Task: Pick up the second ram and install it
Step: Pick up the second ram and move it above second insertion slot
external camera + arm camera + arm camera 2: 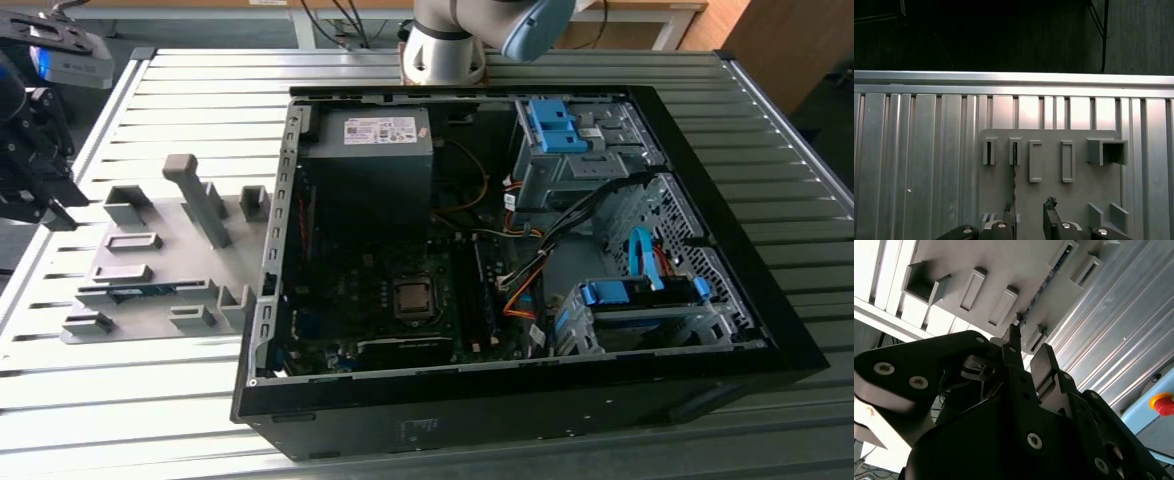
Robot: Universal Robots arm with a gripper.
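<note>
The second ram [138,291] is a thin green-blue strip standing on edge in a slot of the grey holder plate [160,225], at the exterior view's left. In the first wrist view the ram [1014,172] appears edge-on as a dark line between two small blocks. In the second wrist view the ram [1043,287] runs along the plate beyond my fingertips. My gripper [1029,214] hangs above the plate, open, nothing between its fingers [1014,345]. One finger lies close to the ram's line, the other well to its side. In the exterior view the gripper [47,205] is at the left edge.
An open black computer case [747,330] lies on the ribbed metal table [160,400], with the motherboard [400,300], blue drive cages [641,295] and cables inside. Several grey blocks and a tall post [200,195] rise from the holder plate. The arm's base [447,45] stands behind the case.
</note>
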